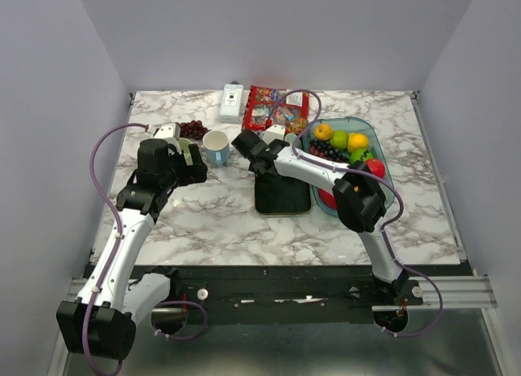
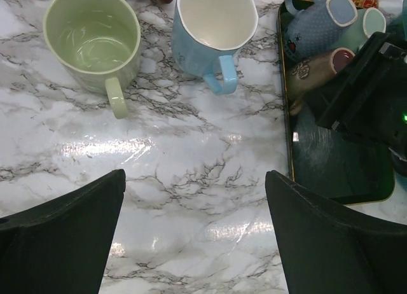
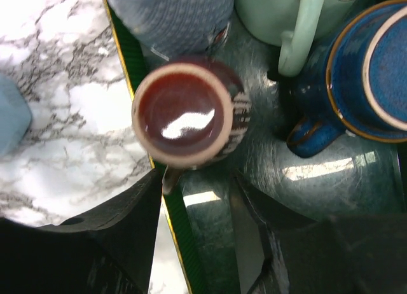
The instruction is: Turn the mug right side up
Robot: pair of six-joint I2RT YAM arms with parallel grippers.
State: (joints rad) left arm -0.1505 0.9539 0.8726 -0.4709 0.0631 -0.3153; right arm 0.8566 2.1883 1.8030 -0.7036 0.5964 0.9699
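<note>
The brown mug point(image 3: 191, 112) is seen at the left edge of the tray point(image 3: 299, 198), just ahead of the half-open right claw point(image 3: 198, 176). The left claw point(image 2: 195, 174) is spread wide near the empty green mug point(image 2: 92, 36) and blue mug point(image 2: 213, 27).

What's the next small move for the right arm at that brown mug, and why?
Probably close the right gripper on the handle of the brown mug. It looks base-up on the green tray, its handle sits between the open jaws beside one finger, and nothing is gripped yet, so a firm hold comes before any flip.
</note>
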